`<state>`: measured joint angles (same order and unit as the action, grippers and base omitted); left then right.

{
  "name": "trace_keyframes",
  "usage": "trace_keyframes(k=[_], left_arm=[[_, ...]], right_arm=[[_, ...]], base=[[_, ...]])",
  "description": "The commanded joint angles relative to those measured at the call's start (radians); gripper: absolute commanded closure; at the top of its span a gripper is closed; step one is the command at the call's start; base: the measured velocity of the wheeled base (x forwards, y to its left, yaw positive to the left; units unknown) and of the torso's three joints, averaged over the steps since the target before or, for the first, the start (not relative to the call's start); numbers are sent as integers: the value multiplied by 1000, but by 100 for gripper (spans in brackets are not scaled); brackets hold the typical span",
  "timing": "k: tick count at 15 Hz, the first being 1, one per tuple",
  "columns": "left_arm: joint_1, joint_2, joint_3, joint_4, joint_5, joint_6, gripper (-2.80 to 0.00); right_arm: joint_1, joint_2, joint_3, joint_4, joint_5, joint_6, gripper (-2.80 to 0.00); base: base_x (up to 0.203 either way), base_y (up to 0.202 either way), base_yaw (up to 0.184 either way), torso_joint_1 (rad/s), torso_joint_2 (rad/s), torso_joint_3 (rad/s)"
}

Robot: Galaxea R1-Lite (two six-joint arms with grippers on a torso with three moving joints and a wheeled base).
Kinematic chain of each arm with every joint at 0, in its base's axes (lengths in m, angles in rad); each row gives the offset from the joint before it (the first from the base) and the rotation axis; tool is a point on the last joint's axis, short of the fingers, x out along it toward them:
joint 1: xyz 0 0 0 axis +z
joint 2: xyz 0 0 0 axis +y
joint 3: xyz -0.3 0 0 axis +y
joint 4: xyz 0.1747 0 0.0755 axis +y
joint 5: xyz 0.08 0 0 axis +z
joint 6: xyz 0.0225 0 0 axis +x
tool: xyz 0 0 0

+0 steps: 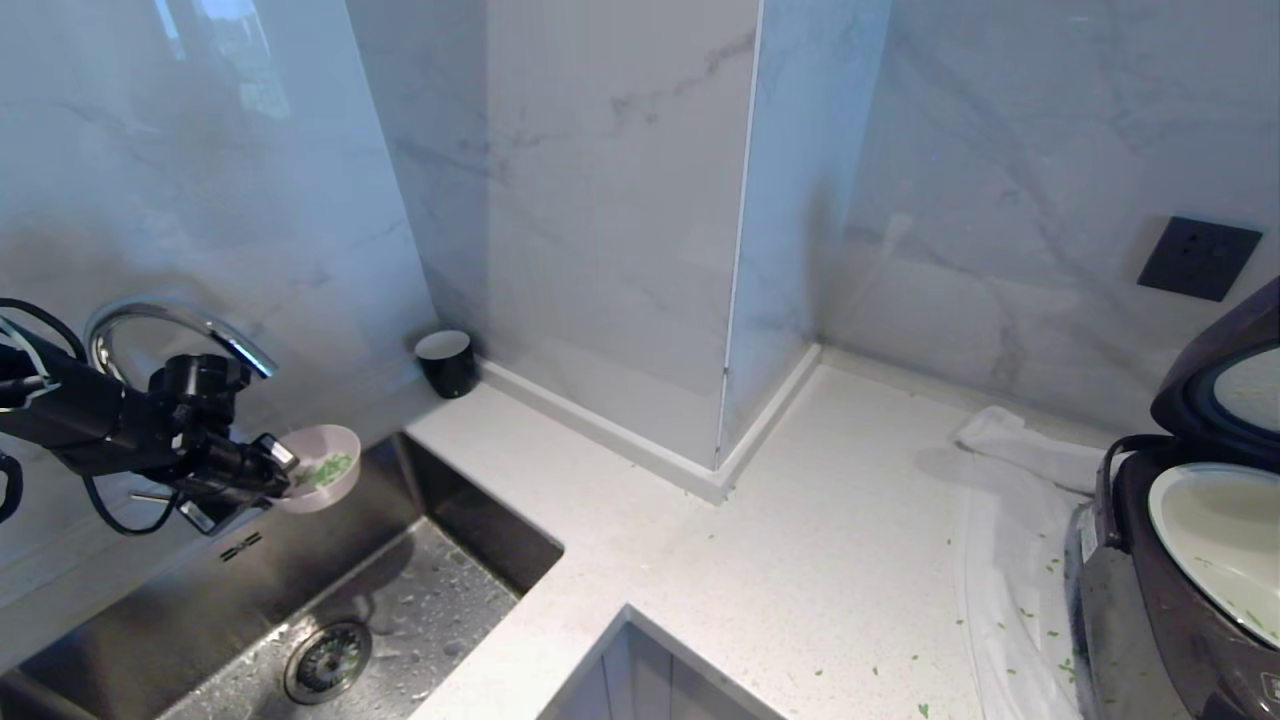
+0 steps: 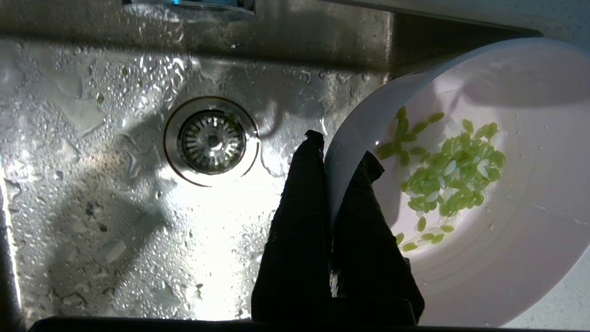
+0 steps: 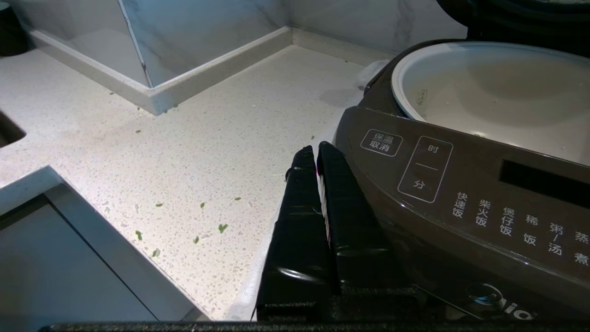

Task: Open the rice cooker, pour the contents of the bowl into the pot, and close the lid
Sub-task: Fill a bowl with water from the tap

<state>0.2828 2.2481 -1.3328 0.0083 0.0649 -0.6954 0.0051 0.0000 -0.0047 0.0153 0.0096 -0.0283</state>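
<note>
My left gripper [image 1: 283,470] [image 2: 339,150] is shut on the rim of the pale pink bowl [image 1: 322,469] [image 2: 502,193], holding it in the air above the steel sink [image 1: 330,610]. One finger is inside the bowl and one outside. Green contents [image 1: 328,469] [image 2: 449,173] lie in the bowl's bottom. At the far right the dark rice cooker [image 1: 1150,600] [image 3: 470,198] stands with its lid [image 1: 1225,385] raised and the cream pot [image 1: 1215,530] [image 3: 498,92] exposed. My right gripper [image 3: 312,150] rests shut and empty beside the cooker's front panel.
A chrome tap [image 1: 170,320] arches behind the left arm. A small black cup [image 1: 446,362] stands by the wall. A white cloth [image 1: 1010,440] lies left of the cooker. Green bits [image 3: 203,226] are scattered on the speckled counter [image 1: 780,560]. The sink's drain [image 2: 211,140] is wet.
</note>
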Motion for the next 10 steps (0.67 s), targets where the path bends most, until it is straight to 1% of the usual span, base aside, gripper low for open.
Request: trace_keyframes(k=[1,7,10], left_arm=[[-4,1,-6,9,1,-12,0],[-6,-4,-6,15,1,-14,0],[-5,2,-11,64,0,-20,0]], right_arm=[[0,0,0,0,0,-1,0],[1,0,0,0,1,-1,0],[1,0,0,0,1,-1,0]], base=[[0,0,0,0,0,0],[0,0,0,0,0,0],[0,0,0,0,0,0]])
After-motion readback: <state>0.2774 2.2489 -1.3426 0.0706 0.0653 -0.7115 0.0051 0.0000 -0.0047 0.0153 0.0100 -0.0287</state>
